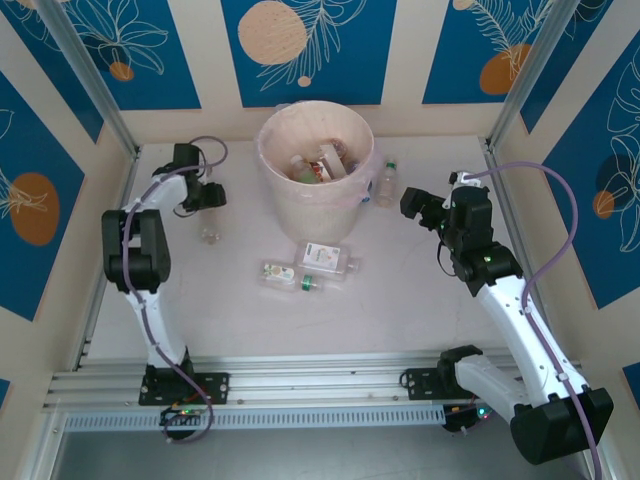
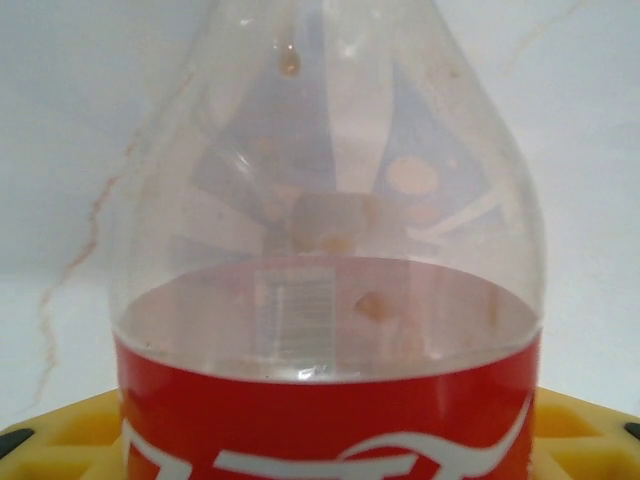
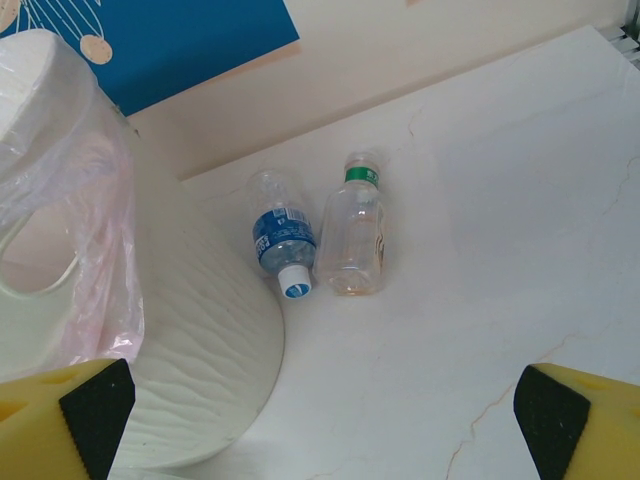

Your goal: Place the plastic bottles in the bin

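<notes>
Two arms, one bin, bottles on a white veined table [image 1: 420,300].

Left: the left gripper [image 1: 208,196] is over a red-labelled bottle [image 2: 330,410]. In the left wrist view this clear bottle sits between two yellow pads [image 2: 60,435], one at each lower corner. The jaws are pressing on it. In the top view one small clear item [image 1: 210,234] lies just near of this gripper. It is too small to say whether it is the same bottle.

Centre: one bin [image 1: 300,205], round and pale cream, with a pinkish liner [image 3: 95,260] at its rim. Several bottles are heaped inside [image 1: 318,165]; their number cannot be read. In front of the bin two bottles lie flat in a close cluster: a white-labelled bottle [image 1: 322,256] and a nearest bottle [image 1: 328,281].

Right: two bottles lie beside the bin's right wall, a blue-labelled bottle [image 3: 281,240] touching it and a green-capped bottle [image 3: 355,235] alongside. The right gripper [image 3: 320,420] is near them, jaws wide apart with nothing between.
</notes>
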Controlling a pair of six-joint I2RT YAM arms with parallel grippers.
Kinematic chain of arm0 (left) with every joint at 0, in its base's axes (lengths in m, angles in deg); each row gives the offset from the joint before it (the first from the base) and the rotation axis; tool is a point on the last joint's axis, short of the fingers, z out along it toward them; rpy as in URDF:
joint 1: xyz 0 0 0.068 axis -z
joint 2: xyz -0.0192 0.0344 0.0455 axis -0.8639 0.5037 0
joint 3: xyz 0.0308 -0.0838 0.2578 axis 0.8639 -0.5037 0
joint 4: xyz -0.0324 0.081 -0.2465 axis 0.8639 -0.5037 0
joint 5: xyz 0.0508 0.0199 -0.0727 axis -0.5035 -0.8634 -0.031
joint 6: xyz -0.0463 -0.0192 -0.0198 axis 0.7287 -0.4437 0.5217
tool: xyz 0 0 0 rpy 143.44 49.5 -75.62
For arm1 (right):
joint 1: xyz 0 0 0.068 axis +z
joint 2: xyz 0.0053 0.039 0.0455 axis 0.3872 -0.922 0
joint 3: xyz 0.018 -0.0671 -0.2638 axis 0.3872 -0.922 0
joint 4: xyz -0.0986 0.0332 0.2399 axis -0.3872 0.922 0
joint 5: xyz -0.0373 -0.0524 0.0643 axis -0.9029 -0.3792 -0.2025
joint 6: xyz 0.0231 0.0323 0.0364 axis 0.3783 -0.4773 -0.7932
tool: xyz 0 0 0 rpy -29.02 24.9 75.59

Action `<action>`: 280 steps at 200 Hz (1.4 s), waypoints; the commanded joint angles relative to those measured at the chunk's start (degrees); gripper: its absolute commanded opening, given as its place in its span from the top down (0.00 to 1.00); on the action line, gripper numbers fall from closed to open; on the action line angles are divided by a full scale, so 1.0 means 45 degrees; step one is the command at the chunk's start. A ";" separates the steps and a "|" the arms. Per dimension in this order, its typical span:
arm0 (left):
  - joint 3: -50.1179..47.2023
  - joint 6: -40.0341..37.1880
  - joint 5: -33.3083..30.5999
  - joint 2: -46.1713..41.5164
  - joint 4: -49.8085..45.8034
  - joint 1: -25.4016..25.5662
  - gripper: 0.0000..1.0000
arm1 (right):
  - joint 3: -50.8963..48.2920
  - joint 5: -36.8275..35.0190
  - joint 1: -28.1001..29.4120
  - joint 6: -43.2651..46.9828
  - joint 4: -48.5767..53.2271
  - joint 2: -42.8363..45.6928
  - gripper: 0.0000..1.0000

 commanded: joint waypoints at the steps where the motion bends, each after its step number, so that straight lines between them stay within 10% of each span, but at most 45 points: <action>1: -0.0477 0.0345 -0.0004 -0.1840 0.1039 0.0292 0.48 | 0.0255 -0.0050 -0.0092 -0.0158 0.0076 0.0139 0.00; 122: -0.2774 0.2749 0.1133 -0.8036 0.5012 0.1088 0.57 | 0.0064 -0.0303 -0.0217 -0.0025 0.0222 0.0705 0.01; 173: -0.3960 0.3395 -0.0499 -1.0158 0.8182 0.1467 0.61 | -0.0039 -0.0130 -0.0261 -0.0122 0.0103 0.0716 0.00; 280: -0.1614 0.3959 0.1999 -0.7893 1.1121 0.4916 0.59 | -0.0181 0.0129 -0.0290 -0.0406 0.0019 0.0711 0.00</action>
